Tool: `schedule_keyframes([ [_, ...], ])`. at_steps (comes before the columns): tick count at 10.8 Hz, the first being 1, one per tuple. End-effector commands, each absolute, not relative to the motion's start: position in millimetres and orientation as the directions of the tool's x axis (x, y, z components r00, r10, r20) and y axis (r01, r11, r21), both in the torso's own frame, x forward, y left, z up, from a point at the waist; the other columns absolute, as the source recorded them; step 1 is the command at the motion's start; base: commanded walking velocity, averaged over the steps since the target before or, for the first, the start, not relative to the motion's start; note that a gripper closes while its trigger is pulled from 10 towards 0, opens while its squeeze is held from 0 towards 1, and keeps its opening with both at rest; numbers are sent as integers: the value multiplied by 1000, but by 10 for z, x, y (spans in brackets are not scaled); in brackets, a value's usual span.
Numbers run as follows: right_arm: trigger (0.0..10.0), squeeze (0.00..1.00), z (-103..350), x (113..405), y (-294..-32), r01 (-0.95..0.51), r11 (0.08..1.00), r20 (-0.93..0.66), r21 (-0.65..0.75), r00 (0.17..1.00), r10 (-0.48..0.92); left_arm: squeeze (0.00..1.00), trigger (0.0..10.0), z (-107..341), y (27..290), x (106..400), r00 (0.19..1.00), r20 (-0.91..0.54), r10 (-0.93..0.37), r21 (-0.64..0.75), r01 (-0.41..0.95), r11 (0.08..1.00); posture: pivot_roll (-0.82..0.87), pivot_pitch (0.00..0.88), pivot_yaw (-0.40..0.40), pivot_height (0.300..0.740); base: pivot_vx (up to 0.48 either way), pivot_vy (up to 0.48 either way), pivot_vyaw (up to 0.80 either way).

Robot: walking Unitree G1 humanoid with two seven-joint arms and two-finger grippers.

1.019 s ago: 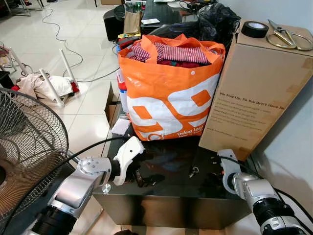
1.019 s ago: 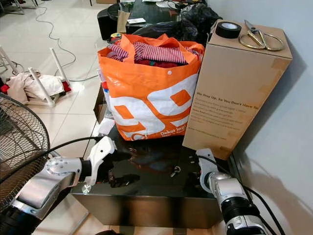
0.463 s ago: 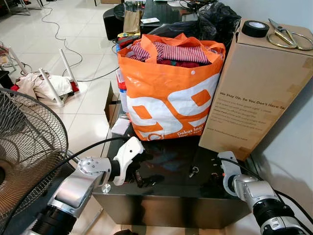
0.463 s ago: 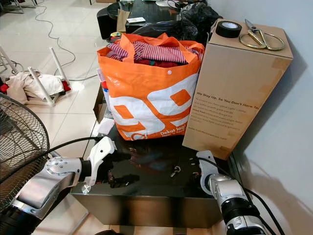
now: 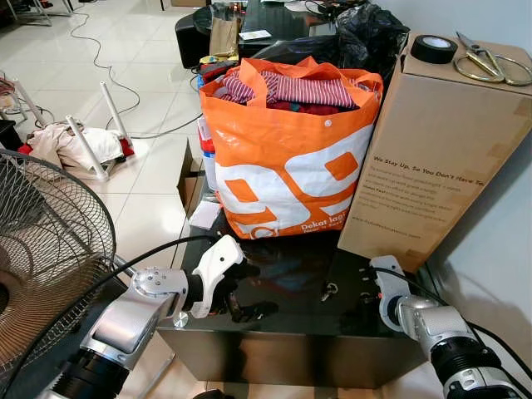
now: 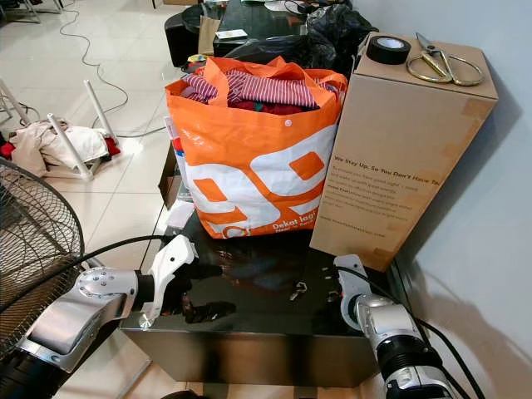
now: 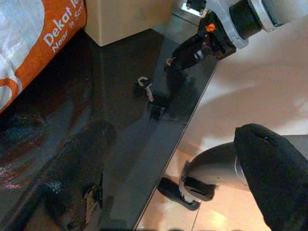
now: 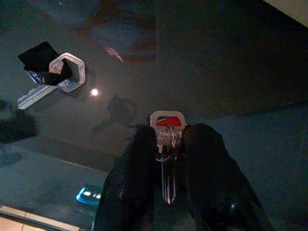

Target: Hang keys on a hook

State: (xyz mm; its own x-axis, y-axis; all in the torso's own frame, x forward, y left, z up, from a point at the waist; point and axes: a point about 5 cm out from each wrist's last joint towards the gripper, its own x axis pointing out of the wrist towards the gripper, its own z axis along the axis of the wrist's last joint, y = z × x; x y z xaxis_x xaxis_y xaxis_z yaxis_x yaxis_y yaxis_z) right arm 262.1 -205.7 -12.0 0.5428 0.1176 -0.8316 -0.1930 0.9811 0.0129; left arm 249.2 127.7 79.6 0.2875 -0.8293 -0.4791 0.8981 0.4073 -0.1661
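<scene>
key [image 8: 166, 131] with a red-marked head is clamped between the two black fingers [image 8: 130, 183] of the right pincer [image 8: 166, 144], low over the glossy black tabletop [image 5: 291, 320]. a second key [image 8: 57, 77], with a black tag, lies on the tabletop near the gripped one. the left pincer [image 5: 237, 299] is seen at the tabletop's front edge, fingers spread. an orange bag [image 5: 287, 154] and a cardboard box [image 5: 436, 141] stand at the tabletop's rear.

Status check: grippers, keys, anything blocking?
Right gripper shut on red-headed key at glass tabletop. Left gripper low at table's left, idle. Second key loose nearby. No hook visible.
</scene>
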Motion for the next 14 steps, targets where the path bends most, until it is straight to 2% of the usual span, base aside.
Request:
schedule_keyframes([
  [1,0,0,-97,2626,-2077,-210,978,-832,-5,543,112,196,10000,810,1289,2515,283,-484,-828,-169,898,406,-152,0,38,740,0,0,0],
  [3,0,0,-35,2686,-2029,-235,972,-801,-3,582,138,196,10000,814,1292,2526,285,-483,-828,-169,898,407,-154,0,37,740,0,0,0],
  [4,0,0,51,2738,-1948,-264,964,-753,15,631,185,192,10000,819,1292,2535,290,-481,-827,-163,898,410,-148,0,33,740,0,0,0],
  [8,0,0,118,2700,-1954,-262,965,-710,28,674,204,192,10000,830,1318,2564,297,-485,-822,-148,899,413,-149,0,46,740,0,0,0],
  [10,0,0,448,2715,-1952,-208,957,-522,201,804,284,192,10000,848,1328,2589,335,-472,-816,-102,898,427,-149,0,47,740,0,0,0],
  [11,0,0,594,2718,-1932,-195,925,-414,327,850,326,196,10000,857,1329,2612,370,-457,-809,-73,891,448,-151,0,48,740,0,0,0],
  [12,0,0,847,2610,-2007,-178,838,-223,515,917,332,196,10000,865,1329,2655,445,-421,-790,-40,861,507,-157,0,54,740,0,0,0],
  [14,0,0,870,2516,-2039,-172,816,-194,552,925,326,196,10000,861,1327,2656,447,-418,-791,-47,859,510,-158,0,57,740,0,0,0],
])
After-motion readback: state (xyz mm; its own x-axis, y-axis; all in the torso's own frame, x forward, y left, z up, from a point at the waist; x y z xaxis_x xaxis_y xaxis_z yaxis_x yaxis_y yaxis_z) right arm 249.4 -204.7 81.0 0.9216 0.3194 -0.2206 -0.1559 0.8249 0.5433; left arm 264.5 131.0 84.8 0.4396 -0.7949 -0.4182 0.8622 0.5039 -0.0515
